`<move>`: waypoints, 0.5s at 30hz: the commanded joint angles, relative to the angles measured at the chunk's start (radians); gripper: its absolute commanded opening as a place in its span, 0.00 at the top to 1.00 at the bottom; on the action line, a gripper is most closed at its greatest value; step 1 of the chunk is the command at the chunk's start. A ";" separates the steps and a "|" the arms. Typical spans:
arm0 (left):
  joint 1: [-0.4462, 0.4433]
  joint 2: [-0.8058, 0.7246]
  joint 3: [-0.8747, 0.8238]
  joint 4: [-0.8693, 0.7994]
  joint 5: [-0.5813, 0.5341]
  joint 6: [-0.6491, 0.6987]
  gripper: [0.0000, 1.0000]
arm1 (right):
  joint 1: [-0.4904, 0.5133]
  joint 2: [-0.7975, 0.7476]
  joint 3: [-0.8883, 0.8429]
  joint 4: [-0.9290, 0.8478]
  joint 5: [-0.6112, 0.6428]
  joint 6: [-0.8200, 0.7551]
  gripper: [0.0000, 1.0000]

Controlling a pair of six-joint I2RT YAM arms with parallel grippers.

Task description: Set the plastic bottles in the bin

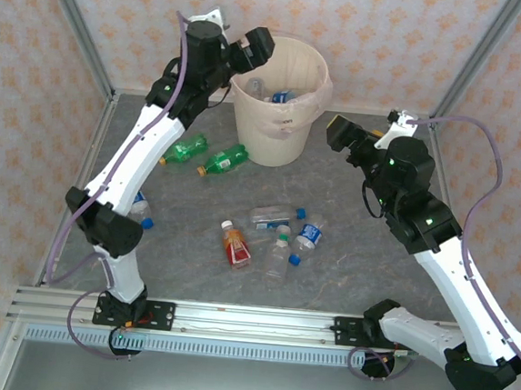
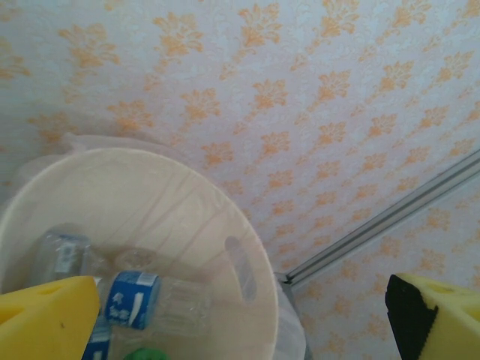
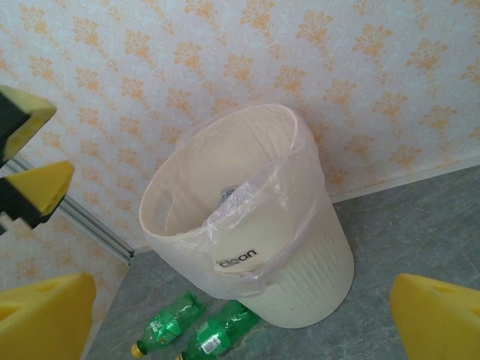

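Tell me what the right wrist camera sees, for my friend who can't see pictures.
A tall cream bin lined with a thin plastic bag stands on a grey table against orange-patterned wallpaper. Two green bottles lie on the table at its foot, side by side. The open hand's yellow fingers poke in at the bottom corners.

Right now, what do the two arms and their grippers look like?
The left arm and right arm have white links, black joints and small green lights. A purple cable runs along each. The left gripper and right gripper are black, with yellow finger pads.
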 commanded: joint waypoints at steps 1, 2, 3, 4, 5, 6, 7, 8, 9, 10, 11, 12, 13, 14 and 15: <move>-0.002 -0.083 -0.104 -0.037 -0.070 0.067 0.01 | 0.002 0.000 -0.020 0.057 -0.032 0.008 0.00; -0.003 -0.113 -0.148 -0.040 -0.086 0.072 0.01 | 0.002 0.004 -0.021 0.065 -0.042 0.007 0.00; -0.001 -0.144 -0.205 -0.039 -0.102 0.077 0.01 | 0.003 0.009 -0.023 0.071 -0.050 0.008 0.00; -0.001 -0.174 -0.252 -0.037 -0.120 0.080 0.01 | 0.003 0.013 -0.023 0.077 -0.059 0.010 0.00; 0.002 -0.208 -0.301 -0.034 -0.142 0.080 0.01 | 0.002 0.018 -0.027 0.086 -0.066 0.011 0.00; 0.005 -0.241 -0.359 -0.031 -0.157 0.080 0.01 | 0.002 0.022 -0.030 0.096 -0.073 0.015 0.00; 0.011 -0.272 -0.408 -0.024 -0.167 0.078 0.01 | 0.002 0.027 -0.032 0.102 -0.080 0.014 0.00; 0.020 -0.307 -0.459 -0.016 -0.167 0.071 0.01 | 0.003 0.034 -0.032 0.111 -0.088 0.017 0.00; 0.034 -0.341 -0.520 -0.007 -0.161 0.064 0.01 | 0.002 0.042 -0.031 0.115 -0.099 0.016 0.00; 0.049 -0.371 -0.562 0.000 -0.147 0.054 0.01 | 0.002 0.049 -0.028 0.121 -0.107 0.018 0.00; 0.070 -0.406 -0.620 0.004 -0.136 0.039 0.01 | 0.003 0.058 -0.025 0.128 -0.116 0.019 0.01; 0.093 -0.439 -0.672 0.006 -0.126 0.036 0.01 | 0.002 0.066 -0.022 0.134 -0.128 0.020 0.00; 0.112 -0.468 -0.718 0.006 -0.123 0.009 0.01 | 0.003 0.074 -0.021 0.141 -0.137 0.020 0.00; 0.131 -0.501 -0.766 0.004 -0.123 -0.002 0.01 | 0.002 0.083 -0.019 0.150 -0.145 0.023 0.00; 0.151 -0.530 -0.810 0.002 -0.124 -0.006 0.01 | 0.003 0.092 -0.015 0.157 -0.154 0.025 0.00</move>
